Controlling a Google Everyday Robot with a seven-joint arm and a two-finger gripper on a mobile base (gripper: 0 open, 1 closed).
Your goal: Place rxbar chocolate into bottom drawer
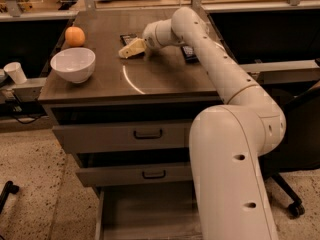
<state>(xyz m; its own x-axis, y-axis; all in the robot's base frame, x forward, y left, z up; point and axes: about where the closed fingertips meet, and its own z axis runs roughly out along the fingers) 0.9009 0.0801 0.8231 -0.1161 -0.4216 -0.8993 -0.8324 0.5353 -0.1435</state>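
The rxbar chocolate (127,37), a small black-wrapped bar, lies on the cabinet top toward the back, with only its left end showing behind my gripper. My gripper (131,49) hangs low over the top, just in front of and partly covering the bar. The bottom drawer (145,211) is pulled open at floor level, a wide plain grey tray with nothing seen inside. My arm partly covers its right side.
A second dark bar (189,53) lies partly hidden by my arm. A white bowl (73,64) and an orange (75,36) sit at the left of the top. Two shut drawers with black handles (148,133) are above the open one. A white cup (16,72) stands off to the left.
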